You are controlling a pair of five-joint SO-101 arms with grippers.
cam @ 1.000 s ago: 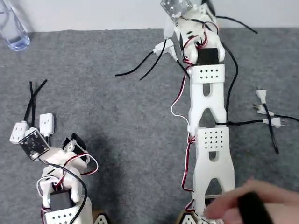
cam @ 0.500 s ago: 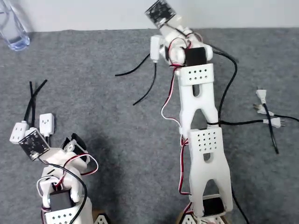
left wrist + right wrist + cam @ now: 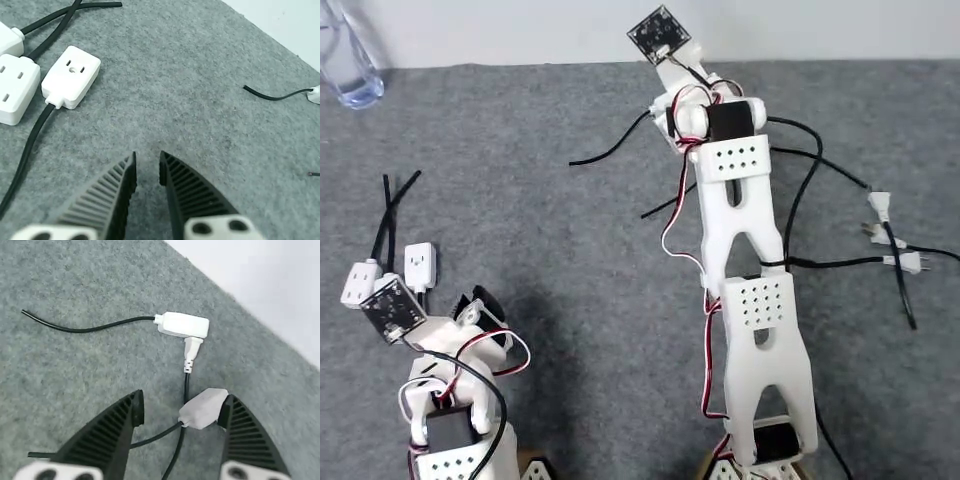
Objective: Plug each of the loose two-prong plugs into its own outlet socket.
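The right gripper [image 3: 182, 407] is spread wide, low over the grey table [image 3: 540, 200] at its far edge by the white wall. A white connector [image 3: 202, 409] on a black cable lies between its fingers, close against one of them; whether they touch I cannot tell. Just past it a small plug [image 3: 191, 347] looks joined to a white outlet [image 3: 182, 324]. The left gripper [image 3: 147, 162] hangs near the table's front left corner, fingers only narrowly apart and holding nothing, with a cluster of outlet blocks [image 3: 71, 75] lying just beside it. The loose plugs [image 3: 878, 205] lie on the right side of the table, well apart from both grippers
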